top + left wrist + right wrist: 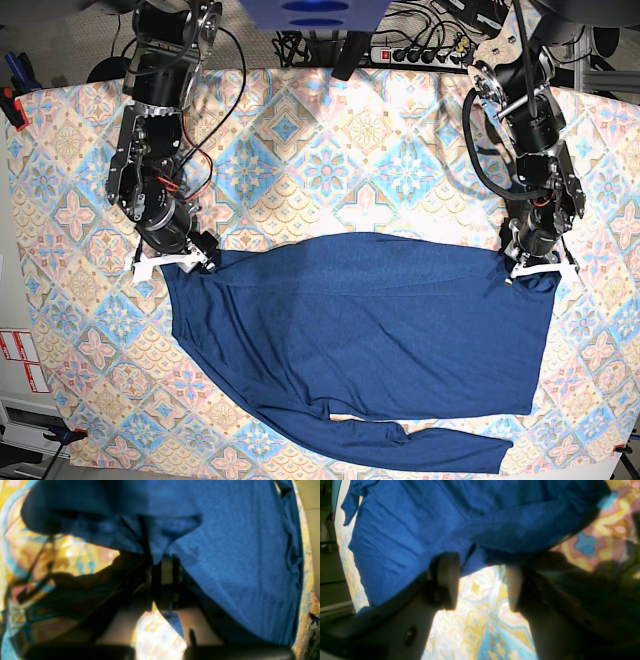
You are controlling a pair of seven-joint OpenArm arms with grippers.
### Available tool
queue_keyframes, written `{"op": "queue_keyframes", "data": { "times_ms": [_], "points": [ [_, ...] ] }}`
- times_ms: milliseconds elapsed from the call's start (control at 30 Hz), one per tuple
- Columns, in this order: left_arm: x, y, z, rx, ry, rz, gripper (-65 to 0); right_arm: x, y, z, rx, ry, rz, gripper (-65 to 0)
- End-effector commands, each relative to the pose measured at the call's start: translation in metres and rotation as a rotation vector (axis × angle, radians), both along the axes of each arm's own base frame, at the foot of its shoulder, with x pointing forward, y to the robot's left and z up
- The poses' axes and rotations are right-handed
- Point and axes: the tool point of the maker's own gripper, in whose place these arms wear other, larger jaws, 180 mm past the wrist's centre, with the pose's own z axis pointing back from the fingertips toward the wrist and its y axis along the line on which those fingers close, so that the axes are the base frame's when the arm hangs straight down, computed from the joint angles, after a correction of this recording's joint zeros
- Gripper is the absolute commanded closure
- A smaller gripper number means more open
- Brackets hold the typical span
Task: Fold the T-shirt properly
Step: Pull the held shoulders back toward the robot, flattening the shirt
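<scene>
Left jaws [541,268] pinched on T-shirt [380,330] corner; right jaws [172,262] apart, empty.

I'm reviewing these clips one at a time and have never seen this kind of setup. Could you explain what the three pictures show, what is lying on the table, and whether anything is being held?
This is a two-armed robot at a table. The base view looks down from above; the other two come from cameras on each wrist, looking past the tool at the cloth.

On the patterned tablecloth lies one dark blue T-shirt, spread flat, with a long sleeve trailing along the near edge.

The left tool, on the right in the overhead picture, sits at one upper corner of the shirt. Its wrist view shows it shut on a pinch of fabric.

The right tool sits at the opposite corner. Its fingers stand apart, with tablecloth visible between them, so it holds nothing yet.
</scene>
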Motion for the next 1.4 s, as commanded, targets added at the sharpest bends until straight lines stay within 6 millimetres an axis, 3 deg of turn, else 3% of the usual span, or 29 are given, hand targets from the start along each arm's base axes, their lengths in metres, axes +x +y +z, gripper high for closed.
{"op": "queue_keyframes", "data": {
  "times_ms": [0, 167, 300, 367, 900, 1000, 1167, 1267, 1367],
  "points": [
    [0.014, 0.011, 0.020, 0.025, -0.060, 0.012, 0.0, 0.007, -0.001, 0.011, -0.001, -0.042, -0.001, -29.3],
    [0.014, 0.011, 0.020, 0.023, -0.058, 0.009, 0.0, -0.012, 0.001, -0.003, 0.036, 0.004, -0.006, -31.9],
    [0.014, 0.011, 0.020, 0.024, -0.059, 0.010, 0.0, -0.010, 0.007, 0.000, 0.097, -0.005, -0.013, -34.6],
    [0.014, 0.011, 0.020, 0.024, -0.059, 0.010, 0.0, -0.011, 0.001, -0.003, 0.100, 0.001, -0.037, -34.7],
    [0.014, 0.010, 0.020, 0.022, -0.058, 0.009, 0.0, 0.038, -0.004, -0.021, 0.180, 0.045, -0.122, -34.3],
    [0.014, 0.011, 0.020, 0.023, -0.058, 0.009, 0.0, 0.038, -0.005, -0.029, 0.187, 0.065, -0.139, -27.0],
    [0.014, 0.011, 0.020, 0.023, -0.058, 0.007, 0.0, 0.043, -0.017, -0.029, 0.162, 0.042, -0.175, -2.2],
    [0.010, 0.011, 0.018, 0.024, -0.052, 0.007, 0.0, 0.043, -0.027, -0.026, 0.147, 0.033, -0.181, -0.4],
    [0.008, 0.017, 0.028, 0.061, -0.075, 0.004, 0.0, 0.052, -0.049, -0.007, 0.101, -0.022, -0.190, -0.3]
  ]
}}
